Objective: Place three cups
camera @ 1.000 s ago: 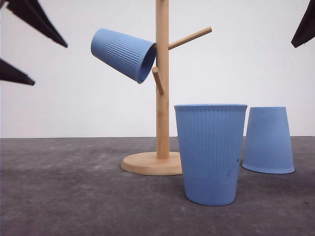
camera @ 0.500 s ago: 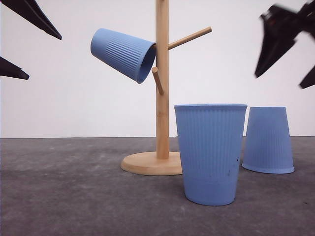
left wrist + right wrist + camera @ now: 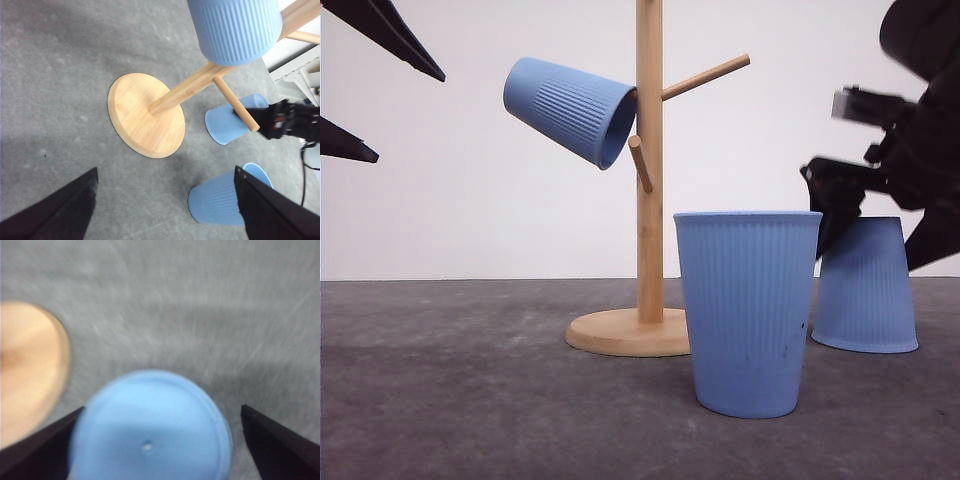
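A grey desk (image 3: 470,400) met a white wall. The right tool (image 3: 885,225), fingers apart, hung just above the inverted light-blue ribbed cup (image 3: 865,285). An upright twin (image 3: 748,310) stood nearer. The left tool (image 3: 165,210), spread wide, faced the third cup (image 3: 570,110) hanging on the wooden stand (image 3: 648,200).

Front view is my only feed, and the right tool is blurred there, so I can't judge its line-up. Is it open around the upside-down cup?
Observer: Yes. In the right wrist view the right tool is open, with a finger on each side of the upside-down cup, looking down on its flat base.
Operator: Is it centred?
Observer: Roughly. The cup sits a little nearer the finger on the wooden stand's side. The blur hides whether they touch.
Operator: And the left tool?
Observer: In the left wrist view the left tool is open above the table and holds nothing. The upright cup is beside one finger.
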Robot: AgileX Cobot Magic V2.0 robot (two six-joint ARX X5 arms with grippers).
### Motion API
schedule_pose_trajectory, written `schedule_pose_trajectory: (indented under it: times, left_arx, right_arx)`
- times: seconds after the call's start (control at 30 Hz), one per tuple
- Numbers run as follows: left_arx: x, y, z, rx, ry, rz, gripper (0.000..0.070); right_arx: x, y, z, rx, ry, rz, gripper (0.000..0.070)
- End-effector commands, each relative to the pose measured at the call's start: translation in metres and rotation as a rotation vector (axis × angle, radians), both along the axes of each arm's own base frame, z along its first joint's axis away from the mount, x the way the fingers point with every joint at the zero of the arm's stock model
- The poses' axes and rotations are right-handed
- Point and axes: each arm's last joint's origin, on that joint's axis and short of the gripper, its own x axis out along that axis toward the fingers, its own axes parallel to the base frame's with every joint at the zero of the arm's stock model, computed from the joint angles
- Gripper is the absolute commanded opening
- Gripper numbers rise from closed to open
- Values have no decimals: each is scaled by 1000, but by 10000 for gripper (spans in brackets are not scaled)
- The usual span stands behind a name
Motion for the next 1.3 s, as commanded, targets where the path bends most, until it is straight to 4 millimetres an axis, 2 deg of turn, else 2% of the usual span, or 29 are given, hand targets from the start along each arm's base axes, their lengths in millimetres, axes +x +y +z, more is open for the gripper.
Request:
schedule_pose_trajectory:
  times: [0.0, 0.03, 0.1, 0.23, 0.37, 0.6, 0.77, 0.93, 1.13, 1.27]
  left_arx:
    - [1, -1, 2, -1, -10, 1, 501]
    - [1, -1, 2, -1, -10, 1, 501]
    - [1, -1, 2, -1, -10, 1, 501]
    - [1, -1, 3, -1, -10, 1, 501]
    - [1, -1, 3, -1, -11, 1, 501]
    - [2, -1, 3, -1, -13, 1, 501]
    - [2, -1, 3, -1, -13, 1, 501]
    - [2, -1, 3, -2, -20, 2, 501]
    - [3, -1, 4, -5, -33, 3, 501]
    - [3, -1, 5, -6, -39, 3, 501]
  right_arx:
    - [5, 1, 1, 5, -9, -1, 449]
    - [5, 1, 1, 6, -11, -1, 390]
    - [5, 2, 3, 18, -22, 7, 335]
    - [-1, -1, 17, 78, -38, 21, 330]
    - [-13, -12, 41, 191, -19, 2, 332]
    - [-52, -56, 85, 406, -69, 9, 333]
    - [-78, -89, 101, 537, -191, 27, 332]
    - [-70, -95, 111, 683, -230, 30, 338]
    - [-47, -85, 126, 826, -322, 80, 338]
    - [-30, -76, 126, 902, -351, 119, 338]
